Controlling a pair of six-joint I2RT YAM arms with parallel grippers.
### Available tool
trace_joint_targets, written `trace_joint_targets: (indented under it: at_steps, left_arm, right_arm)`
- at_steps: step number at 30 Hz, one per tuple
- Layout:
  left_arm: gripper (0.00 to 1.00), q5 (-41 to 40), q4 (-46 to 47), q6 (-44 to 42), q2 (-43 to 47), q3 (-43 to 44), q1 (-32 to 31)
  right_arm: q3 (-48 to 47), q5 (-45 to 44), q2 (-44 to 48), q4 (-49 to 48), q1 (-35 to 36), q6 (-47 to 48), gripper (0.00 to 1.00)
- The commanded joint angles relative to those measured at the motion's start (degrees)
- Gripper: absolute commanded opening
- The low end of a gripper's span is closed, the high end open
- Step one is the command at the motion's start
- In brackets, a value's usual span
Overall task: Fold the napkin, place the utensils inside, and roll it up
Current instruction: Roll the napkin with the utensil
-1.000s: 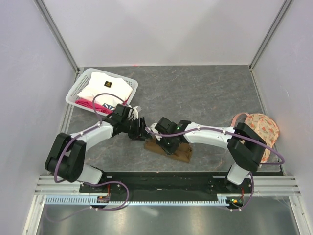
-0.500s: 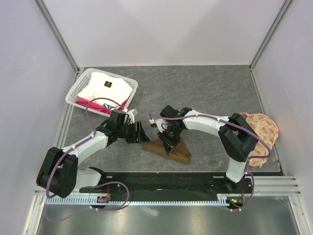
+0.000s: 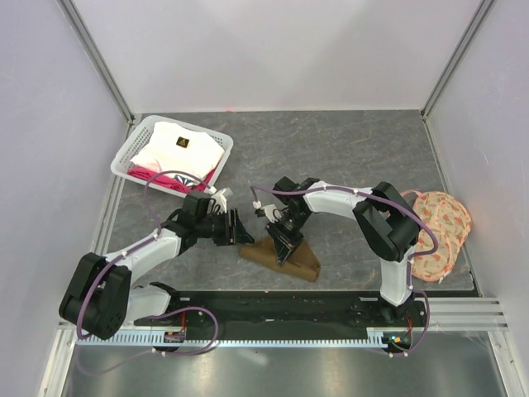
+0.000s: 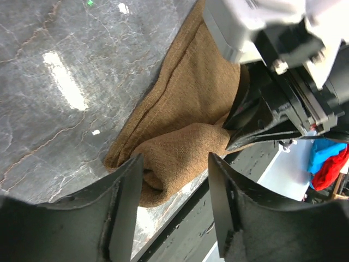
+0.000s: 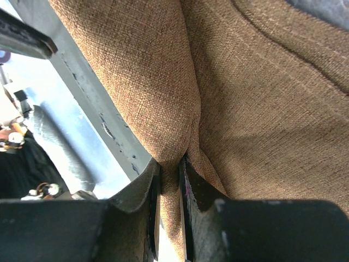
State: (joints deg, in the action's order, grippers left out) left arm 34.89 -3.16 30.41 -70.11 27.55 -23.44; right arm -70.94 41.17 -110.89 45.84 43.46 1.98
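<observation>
Now, on grey marbled table (image 3: 355, 157) w/ pale walls (image 3: 273, 50), R gripper (image 5: 169, 165) pinches napkin (image 3: 304, 266); L gripper (image 4: 175, 164) gapes.

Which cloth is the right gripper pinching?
The brown napkin, mid-table, clamped in the right gripper; the white cloth in the basket and the floral fabric lie apart.

The napkin (image 3: 302, 264) lies front-centre on the table (image 3: 355, 149); basket (image 3: 124, 158) behind-left, floral cloth (image 3: 447, 220) right

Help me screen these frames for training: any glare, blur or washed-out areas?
Left wrist: bright glare streaks the table; napkin sharp, left claw slightly soft. Right wrist: weave crisp, right claw blurred, background washed out. Top external: evenly lit, sharp.
</observation>
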Motion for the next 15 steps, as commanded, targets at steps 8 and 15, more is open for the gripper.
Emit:
trace_joint_targets:
  at_steps: [8,15]
  left_arm:
    - [0.48,3.2,4.5,2.3,-0.7,-1.3,-0.1]
    - [0.15,1.8,3.9,2.5,-3.6,-1.1,-0.2]
  right_arm:
    - [-3.5,0.9,-4.5,0.9,-1.9,2.9,0.18]
    - [-4.3,0.3,-5.0,1.2,-2.5,3.3,0.18]
